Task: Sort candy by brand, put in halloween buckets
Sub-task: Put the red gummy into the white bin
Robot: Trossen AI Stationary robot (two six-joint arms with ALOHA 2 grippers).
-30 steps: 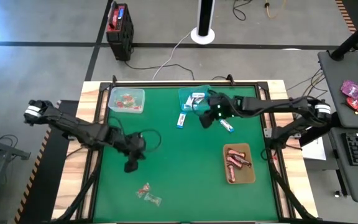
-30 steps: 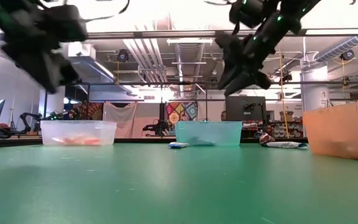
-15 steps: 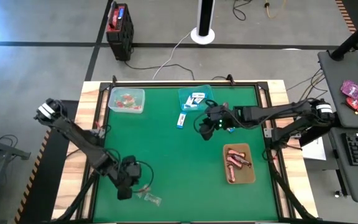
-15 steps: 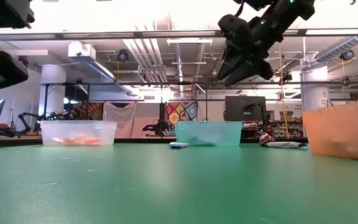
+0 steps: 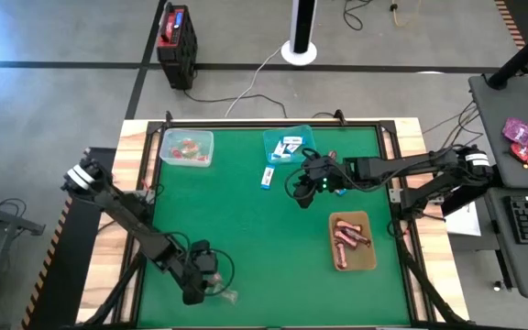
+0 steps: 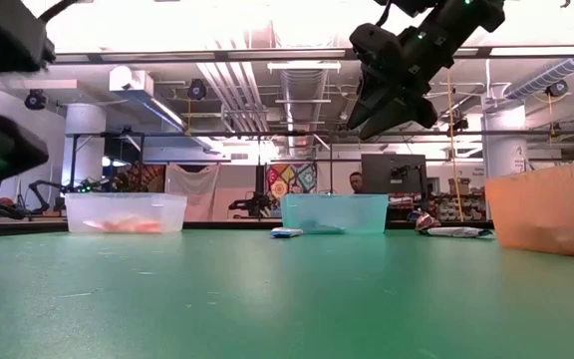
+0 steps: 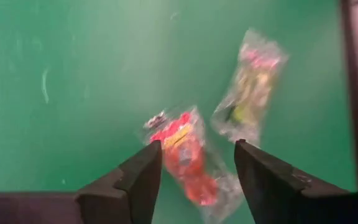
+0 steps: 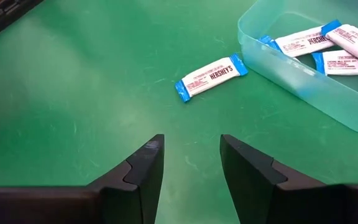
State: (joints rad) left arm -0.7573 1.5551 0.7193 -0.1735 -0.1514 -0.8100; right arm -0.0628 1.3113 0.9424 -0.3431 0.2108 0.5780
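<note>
Red twist (image 7: 188,155) blurred — its wrapper end hidden behind fingers (image 7: 263,180).

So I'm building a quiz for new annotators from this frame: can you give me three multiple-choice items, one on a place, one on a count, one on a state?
1. Where is the left hand?
A. over the teal bin
B. at the near edge, by the clear twists
C. over the amber tray

2. How many white-and-blue packets lie in the teal bin?
A. none
B. four
C. seven

3. How are the left hand's fingers?
A. apart, straddling a red twist
B. clamped on a brown bar
C. shut, empty

Key: B, the high view shows it beside the twists. B, the right wrist view shows four packets inside. A, the left wrist view shows the red twist between spread fingers.
</note>
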